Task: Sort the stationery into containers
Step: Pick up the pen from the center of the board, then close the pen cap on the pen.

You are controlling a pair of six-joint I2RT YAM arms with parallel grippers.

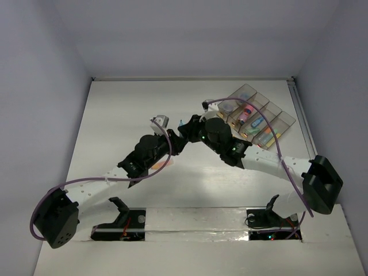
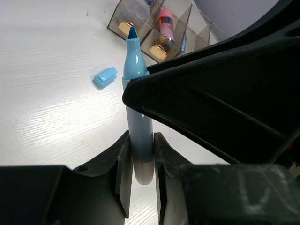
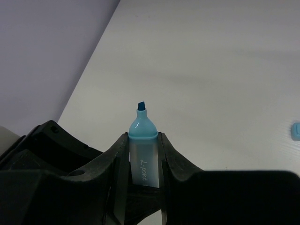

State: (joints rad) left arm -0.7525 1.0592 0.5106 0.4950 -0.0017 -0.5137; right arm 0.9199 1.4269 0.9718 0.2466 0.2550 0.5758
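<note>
Blue marker (image 2: 133, 54) is off the table (image 2: 56, 117), pinched by both claws at once, mid-table near 12 o'clock of the arm bases in the top view. Left gripper (image 2: 140, 150) is narrow, clamped on the marker's tail end, with the tip pointing away from its camera. Right gripper (image 3: 142, 145) is narrow too, clamped higher on the barrel just under the dome, so the chisel tip sticks out past its fingers. Two grips on one marker is probably a handover or a brace: one claw steadies the barrel so the other can let go or work on it. Marker is uncapped. Its cap (image 2: 105, 77) lies flat on the table at 9 o'clock of the marker's neck in the left wrist view, apart from it, and shows at the 3 o'clock edge of the right wrist view. Tray (image 1: 286, 117) sits at 2 o'clock of the joined grippers in the top view, within the right arm's reach, which may be why the right claw takes hold. It already holds a pink marker (image 2: 165, 26) and a clear tub (image 2: 136, 9) in separate compartments, plus other bits too small to name. Likely next: recap it or carry it to the tray. The risk is the exposed tip marking the table, or the marker twisting if the claws pull unevenly.
</note>
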